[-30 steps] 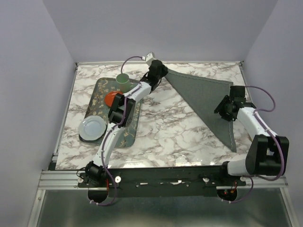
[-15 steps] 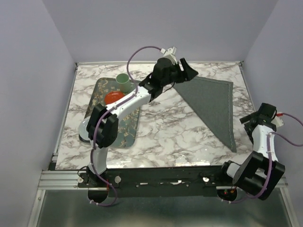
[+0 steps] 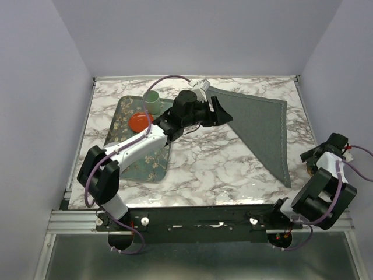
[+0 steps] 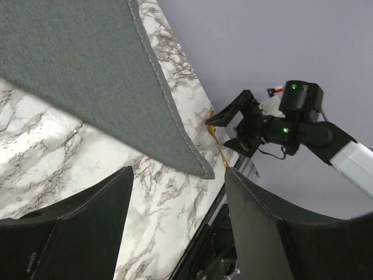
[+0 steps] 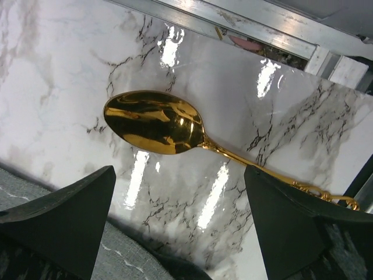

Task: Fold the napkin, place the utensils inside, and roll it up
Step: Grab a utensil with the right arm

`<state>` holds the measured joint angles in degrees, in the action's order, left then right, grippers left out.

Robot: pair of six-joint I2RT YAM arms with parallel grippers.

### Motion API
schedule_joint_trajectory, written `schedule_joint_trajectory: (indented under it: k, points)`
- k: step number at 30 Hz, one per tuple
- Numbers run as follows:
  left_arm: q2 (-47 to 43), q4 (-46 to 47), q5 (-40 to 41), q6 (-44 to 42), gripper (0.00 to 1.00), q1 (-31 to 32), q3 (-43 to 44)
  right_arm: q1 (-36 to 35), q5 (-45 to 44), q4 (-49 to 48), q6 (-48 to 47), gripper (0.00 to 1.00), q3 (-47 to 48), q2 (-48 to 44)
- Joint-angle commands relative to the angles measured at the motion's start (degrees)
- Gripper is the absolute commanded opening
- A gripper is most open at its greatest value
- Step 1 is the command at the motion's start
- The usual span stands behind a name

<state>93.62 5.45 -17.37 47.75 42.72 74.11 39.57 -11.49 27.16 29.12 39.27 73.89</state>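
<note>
The dark grey napkin lies folded into a triangle on the right half of the marble table; its pointed near corner shows in the left wrist view. My left gripper hovers open at the napkin's left edge, and nothing sits between its jaws. A gold spoon lies bowl-up on the marble by the table's right rim, and a thin gold piece shows there in the left wrist view. My right gripper stands open just above the spoon and is not touching it.
A green floral tray sits at the left with a red bowl and a pale green cup on it. The left arm stretches across the tray. The metal frame rail runs just to the right of the spoon.
My left gripper let go of the napkin's far corner, opened and drew back over the cloth's left edge. My right gripper opened and swung off the napkin to the table's right rim, over the spoon.
</note>
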Motion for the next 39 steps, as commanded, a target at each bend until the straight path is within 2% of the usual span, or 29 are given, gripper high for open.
schedule_joint_trajectory:
  k: [1, 7, 13, 16, 19, 21, 22, 23, 25, 26, 35, 39]
  points:
    - [-4.23, 0.61, -2.41, -1.43, 0.73, 0.00, -1.59, 1.30, 3.66, -1.32, -6.36, 1.00, 3.62, 5.12]
    - [-3.98, 0.61, -3.38, -1.43, 0.73, -0.18, -1.68, 1.21, 8.94, -1.23, -7.86, 1.00, 6.08, 12.14]
    - [-2.75, 1.75, -5.75, 0.33, 0.72, -1.06, -1.77, 1.21, 9.55, -1.40, -8.29, 1.00, 6.61, 13.13]
    - [-2.48, 2.10, -6.45, 1.12, 0.71, -1.85, -1.77, 1.12, 14.01, -1.58, -7.16, 0.99, 6.61, 14.18]
    - [-2.39, 2.19, -7.06, 1.65, 0.70, -2.37, -1.42, 1.03, 14.13, -1.93, -5.22, 0.97, 6.00, 14.62]
    - [-2.57, 2.37, -7.07, 1.56, 0.70, -2.55, -1.42, 0.95, 14.56, -2.11, -4.17, 0.92, 5.82, 14.62]
    - [-2.66, 2.37, -7.24, 1.65, 0.70, -2.64, -1.42, 0.86, 14.65, -2.28, -3.99, 0.85, 5.73, 14.27]
    - [-2.74, 2.37, -7.33, 1.56, 0.70, -2.90, -1.42, 0.86, 15.08, -2.46, -3.90, 0.72, 5.30, 14.01]
    - [-2.66, 2.37, -7.68, 1.91, 0.70, -3.08, -1.25, 0.68, 15.44, -2.63, -3.55, 0.61, 4.94, 13.57]
    - [-2.66, 2.46, -8.03, 2.09, 0.70, -3.25, -1.24, 0.33, 15.27, -2.55, -3.64, 0.59, 4.94, 13.65]
    - [-3.01, 3.33, -8.74, 2.44, 0.70, -4.05, -2.03, -5.20, 15.09, -1.41, -1.88, 0.54, 7.22, 14.18]
    - [-3.27, 3.34, -9.18, 2.35, 0.70, -4.40, -1.95, -8.37, 8.86, 1.93, -4.07, 0.63, 9.69, 12.96]
